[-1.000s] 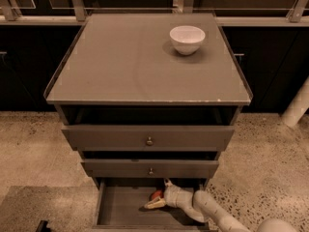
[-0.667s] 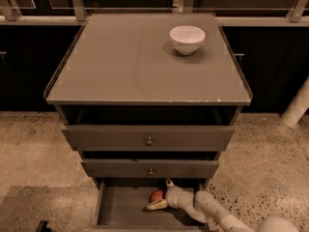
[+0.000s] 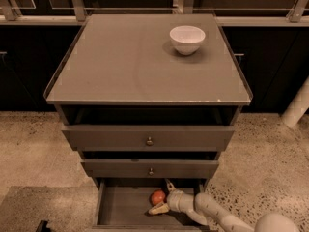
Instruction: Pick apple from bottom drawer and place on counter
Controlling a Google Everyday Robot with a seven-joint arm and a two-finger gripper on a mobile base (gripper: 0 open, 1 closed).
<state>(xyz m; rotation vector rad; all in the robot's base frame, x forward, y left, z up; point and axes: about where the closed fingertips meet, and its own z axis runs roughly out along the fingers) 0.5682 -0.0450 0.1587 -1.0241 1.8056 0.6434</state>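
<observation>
The apple (image 3: 157,197) is small and red-orange and lies on the floor of the open bottom drawer (image 3: 120,208), near its middle. My gripper (image 3: 162,197) reaches into the drawer from the right. Its fingers are spread, with one fingertip (image 3: 167,184) behind the apple and the other (image 3: 155,210) in front of it. The apple sits between them and is not lifted. The counter (image 3: 120,66) is the flat grey-brown top of the cabinet, above the drawers.
A white bowl (image 3: 187,38) stands at the back right of the counter. Two knobbed drawers (image 3: 149,140) above the bottom one are partly pulled out and overhang it. A white post (image 3: 297,105) stands at the right on the speckled floor.
My gripper has shifted a little down and toward the drawer's front, and its rear finger now shows behind the fruit. The apple has barely moved.
</observation>
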